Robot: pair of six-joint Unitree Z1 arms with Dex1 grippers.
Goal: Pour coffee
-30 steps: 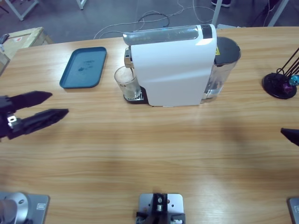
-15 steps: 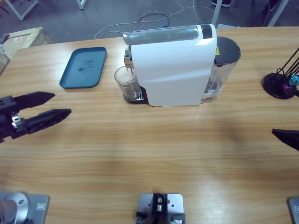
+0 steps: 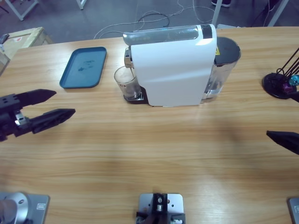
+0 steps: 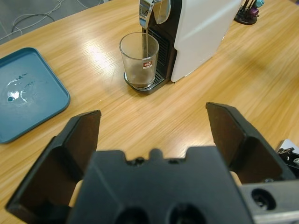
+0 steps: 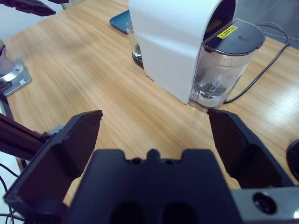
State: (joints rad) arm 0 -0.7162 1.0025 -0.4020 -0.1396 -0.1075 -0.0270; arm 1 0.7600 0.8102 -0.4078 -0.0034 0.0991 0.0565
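White coffee machine [image 3: 170,65] at table centre, toward 12 o'clock, clear water tank [image 3: 223,67] at its 3 o'clock side; blue tray [image 3: 84,66] at 9 o'clock of it, black stand [image 3: 279,85] far toward 3 o'clock. Left gripper [image 3: 49,105] low over bare wood at 8 o'clock of the machine — jaws spread, empty. Right gripper [image 5: 154,133] likewise spread, facing the tank. Glass [image 4: 139,59] under the spout [image 4: 145,11] — thin coffee stream falling, no brown fill visible.

Bare table [image 3: 140,144] between left tool [image 3: 52,105] and glass [image 3: 126,81]; blue tray [image 3: 84,66] off aside.
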